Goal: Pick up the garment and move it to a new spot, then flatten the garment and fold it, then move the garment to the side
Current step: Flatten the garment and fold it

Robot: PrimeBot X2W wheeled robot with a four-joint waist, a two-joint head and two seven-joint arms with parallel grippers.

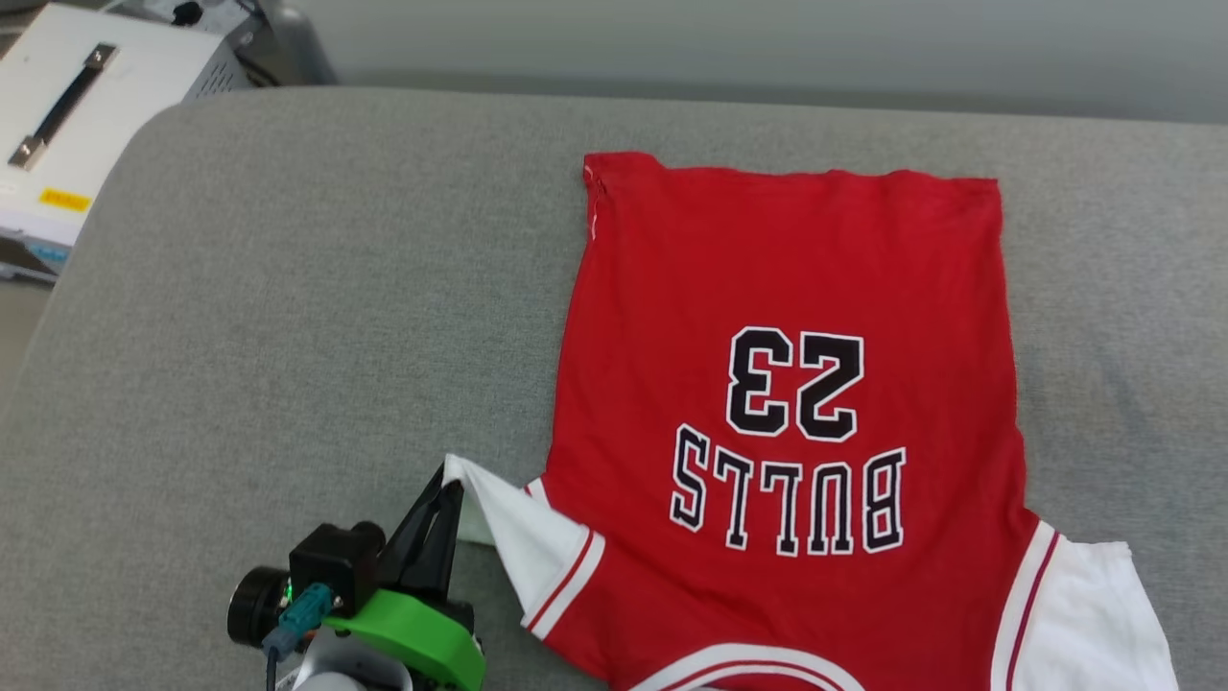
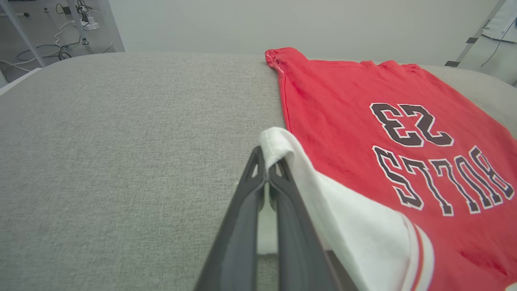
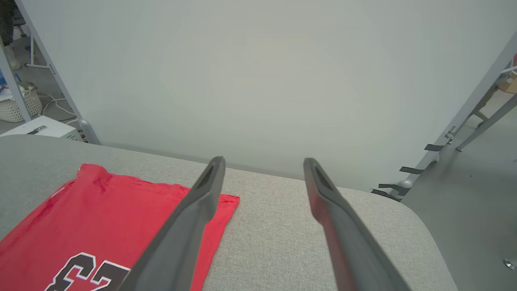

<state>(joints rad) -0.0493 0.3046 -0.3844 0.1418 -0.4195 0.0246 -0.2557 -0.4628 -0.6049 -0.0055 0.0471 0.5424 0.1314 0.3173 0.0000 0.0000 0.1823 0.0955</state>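
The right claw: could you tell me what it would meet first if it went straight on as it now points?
The way looks free: the open right claw points over the grey cushion, past the shirt. The pale wall would likely come first, though depth is unclear.

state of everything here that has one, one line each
garment: spread flat on the grey cushion, print up, not yet folded
white sleeve: tip pinched by the left gripper
left gripper: shut on the sleeve
right gripper: open, holding nothing
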